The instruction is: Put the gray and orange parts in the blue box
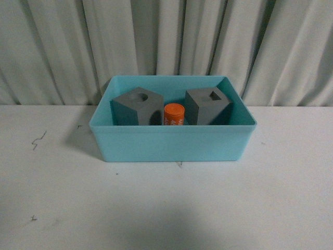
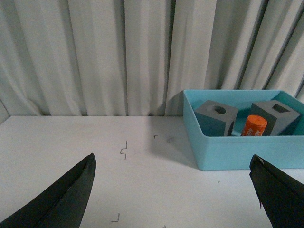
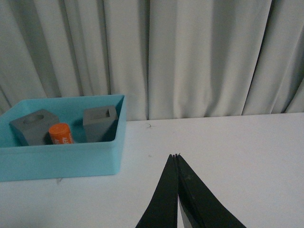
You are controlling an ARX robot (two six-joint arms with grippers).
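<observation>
— Parts first: how many did you count?

— Three, all inside the wide, shallow, light turquoise-blue plastic box point(image 1: 171, 143). Two were matte gray cubes: the gray cube with a round recess point(image 1: 136, 106) sat toward the robot's left, the gray cube with a rectangular recess point(image 1: 207, 105) toward its right. Between them stood one small orange cylinder with white lettering point(image 1: 174, 114), upright, just beside the round-recess cube and a little apart from the other.

— And the box itself?

— One box, resting on a white tabletop point(image 1: 166, 208) near its far edge. Behind it hung a pale gray pleated curtain point(image 1: 166, 41), filling the whole background.

— Anything else on the surface?

— Only a few small dark scuff marks point(image 1: 37, 139) toward the left side. Nothing stood between the cameras and the box.

— What about the claws?

— Neither appeared in the front view. In the left wrist view the left gripper point(image 2: 173, 194) had its two black fingers spread wide apart, released, holding nothing, with the box ahead and off to one side. In the right wrist view the right gripper point(image 3: 176, 156) had its black fingers pressed together at the tips, clenched on nothing, above bare table well apart from the box.
</observation>
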